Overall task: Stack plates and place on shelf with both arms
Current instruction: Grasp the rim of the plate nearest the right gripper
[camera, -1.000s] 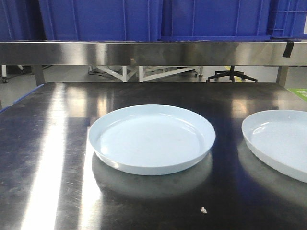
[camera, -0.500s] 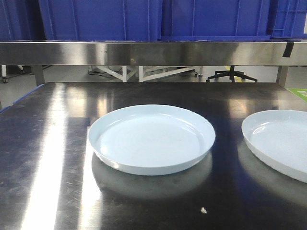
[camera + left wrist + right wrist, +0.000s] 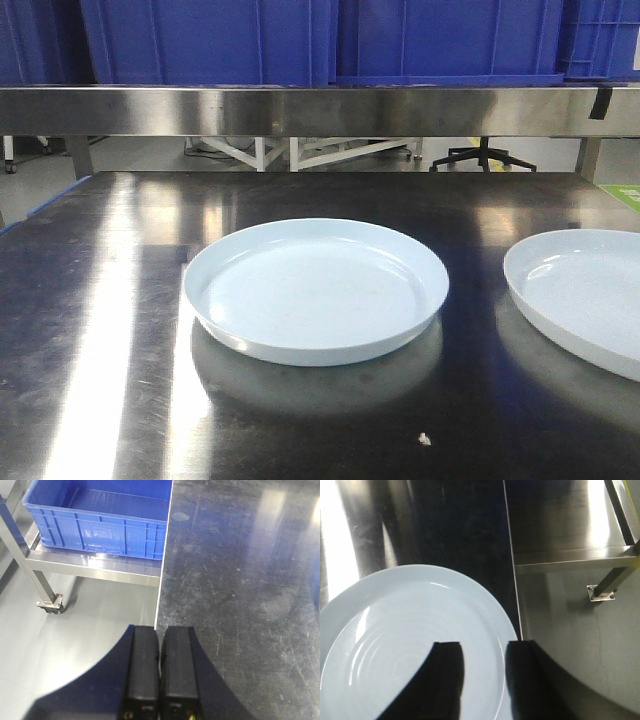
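Left wrist-mounted view puts the left gripper (image 3: 160, 634) above the left edge of the scratched stainless-steel table (image 3: 240, 580). Its two black fingers (image 3: 144, 660) are nearly closed, with nothing between them. No plate shows here, so this arm looks parked well apart from the work. Beyond the edge, an open blue plastic crate (image 3: 100, 520) sits on a low steel trolley (image 3: 95, 567) with a caster (image 3: 50, 602).

From the front, one round, shallow, pale bluish-white plate (image 3: 316, 290) lies flat near the middle of the table. A second, matching pale plate (image 3: 580, 295) lies to its right, cut by the frame and apart from the first. Laid side by side and unstacked, they probably give each arm one within reach. Behind them runs the raised stainless-steel shelf (image 3: 300, 110), carrying large blue bins (image 3: 210, 40); a strip of black tape (image 3: 599, 100) hangs at its right end.

On the right wrist camera, the right gripper (image 3: 482, 647) hangs over that second plate, close to the table's right edge. Its jaws are spread wide and empty, one finger over the plate's floor and the other over its rim, seemingly to pinch that rim. Stacking has not begun.

No brand, label or writing is legible anywhere.
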Tool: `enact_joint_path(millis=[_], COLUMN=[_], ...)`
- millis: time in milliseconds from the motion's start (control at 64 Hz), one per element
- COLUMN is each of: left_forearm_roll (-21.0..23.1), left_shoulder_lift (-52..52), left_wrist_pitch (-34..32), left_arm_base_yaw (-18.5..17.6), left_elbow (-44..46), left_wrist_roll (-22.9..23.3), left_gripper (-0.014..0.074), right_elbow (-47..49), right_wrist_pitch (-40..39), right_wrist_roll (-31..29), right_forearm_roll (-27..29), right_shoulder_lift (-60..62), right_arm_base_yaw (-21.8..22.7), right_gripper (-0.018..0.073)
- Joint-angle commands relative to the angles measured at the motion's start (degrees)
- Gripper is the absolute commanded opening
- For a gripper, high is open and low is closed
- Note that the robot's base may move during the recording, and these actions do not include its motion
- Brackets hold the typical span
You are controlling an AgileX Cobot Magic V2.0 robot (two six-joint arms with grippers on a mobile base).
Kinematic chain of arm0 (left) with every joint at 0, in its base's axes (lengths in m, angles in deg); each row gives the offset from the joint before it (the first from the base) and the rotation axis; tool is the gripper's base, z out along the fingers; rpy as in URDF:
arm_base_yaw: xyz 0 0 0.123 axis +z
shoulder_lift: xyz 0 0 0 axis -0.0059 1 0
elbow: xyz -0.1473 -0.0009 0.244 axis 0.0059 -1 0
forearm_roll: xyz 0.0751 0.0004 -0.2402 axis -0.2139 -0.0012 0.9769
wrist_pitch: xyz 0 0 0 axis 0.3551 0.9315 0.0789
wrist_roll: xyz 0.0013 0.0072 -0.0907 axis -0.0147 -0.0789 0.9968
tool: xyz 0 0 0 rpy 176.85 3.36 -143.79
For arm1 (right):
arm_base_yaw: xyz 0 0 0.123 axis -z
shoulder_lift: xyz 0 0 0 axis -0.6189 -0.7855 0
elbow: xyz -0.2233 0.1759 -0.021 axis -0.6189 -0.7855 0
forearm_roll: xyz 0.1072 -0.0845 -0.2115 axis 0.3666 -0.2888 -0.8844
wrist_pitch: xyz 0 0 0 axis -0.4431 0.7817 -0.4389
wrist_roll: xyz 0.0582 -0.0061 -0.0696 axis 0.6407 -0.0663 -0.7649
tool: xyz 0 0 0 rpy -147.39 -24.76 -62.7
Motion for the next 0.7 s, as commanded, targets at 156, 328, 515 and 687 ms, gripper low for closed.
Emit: enact_joint_path(millis=[156,328,515,687], left_forearm_roll=[0.00,0.00,0.00,0.00], left_shoulder_lift=[-0.07,-0.07,-0.07,-0.07], left_wrist_pitch=[-3.68,-3.68,-3.68,-3.68], left_arm_base_yaw=[0.08,0.08,0.08,0.08], left_elbow=[1.53,1.53,1.53,1.53], left_wrist_roll=[0.34,0.34,0.34,0.34], left_gripper=[0.0090,0.0090,0.0090,0.0090], right_elbow=[2.23,2.23,2.48,5.08], right_wrist_pitch=[0.69,-0.18,-3.65,-4.32], right_wrist_roll=[-0.05,-0.05,-0.05,-0.05], right_forearm_roll=[-0.71,-1.31,-1.31,-1.31], right_shoulder_lift=[0.37,-0.57,-5.28,-11.67], right_arm_base_yaw=[-0.08,1.16,6.34,6.87], right_gripper=[0.0466,0.0466,0.0466,0.0466])
